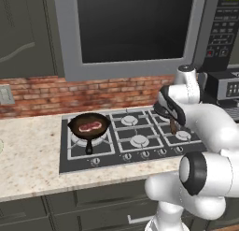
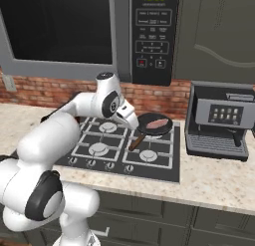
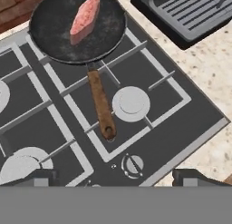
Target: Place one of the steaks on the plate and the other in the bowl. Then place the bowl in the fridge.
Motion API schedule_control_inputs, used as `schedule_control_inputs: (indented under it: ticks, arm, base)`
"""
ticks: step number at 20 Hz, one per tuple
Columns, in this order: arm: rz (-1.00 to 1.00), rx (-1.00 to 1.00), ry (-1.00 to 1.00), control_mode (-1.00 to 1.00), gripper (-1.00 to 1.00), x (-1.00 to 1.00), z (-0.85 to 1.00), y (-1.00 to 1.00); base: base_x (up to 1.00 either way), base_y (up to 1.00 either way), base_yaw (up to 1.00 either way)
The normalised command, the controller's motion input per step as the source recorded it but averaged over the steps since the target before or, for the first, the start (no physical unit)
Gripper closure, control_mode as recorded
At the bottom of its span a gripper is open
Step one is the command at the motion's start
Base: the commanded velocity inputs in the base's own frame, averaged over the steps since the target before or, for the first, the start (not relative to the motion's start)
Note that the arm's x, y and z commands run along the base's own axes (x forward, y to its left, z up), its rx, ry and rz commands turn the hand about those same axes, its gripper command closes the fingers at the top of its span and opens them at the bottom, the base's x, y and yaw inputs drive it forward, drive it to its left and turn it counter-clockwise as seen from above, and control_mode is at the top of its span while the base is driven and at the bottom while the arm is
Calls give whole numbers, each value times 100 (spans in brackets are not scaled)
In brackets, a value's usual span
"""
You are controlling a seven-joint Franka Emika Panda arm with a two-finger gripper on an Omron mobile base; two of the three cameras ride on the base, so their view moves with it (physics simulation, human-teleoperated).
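Observation:
One steak (image 1: 90, 127) lies in a black frying pan (image 1: 88, 122) on the stove's single left burner. The second steak (image 3: 85, 15) (image 2: 158, 124) lies in another black pan (image 3: 54, 32) (image 2: 154, 125) with a brown wooden handle (image 3: 101, 107) on the rear right burner. My gripper (image 3: 118, 177) (image 2: 131, 120) hangs open above the stove, just in front of that handle's end, with nothing between its fingertips (image 3: 41, 177). The steak sits well ahead of them. In the left base view my own arm covers the right pan, apart from its left edge and its handle (image 1: 173, 127). Plate, bowl and fridge are out of view.
A dark gas stove (image 1: 135, 153) sits in a speckled stone counter (image 1: 28, 155). A grey coffee machine (image 2: 219, 121) (image 3: 190, 14) stands right of the stove. A microwave (image 2: 154, 36) and a brick wall (image 1: 46, 94) are behind. A pale sliver (image 1: 1, 146) touches the left edge.

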Motion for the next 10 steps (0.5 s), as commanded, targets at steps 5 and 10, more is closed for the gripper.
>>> schedule_control_inputs:
  ticks: [5, 10]
  arm:
    - [-2, 0, 0, -100, -100, 55, -22, -27]
    - [-2, 0, 1, -100, -100, 64, -18, -29]
  base:
    - [0, 0, 0]
    - [0, 0, 0]
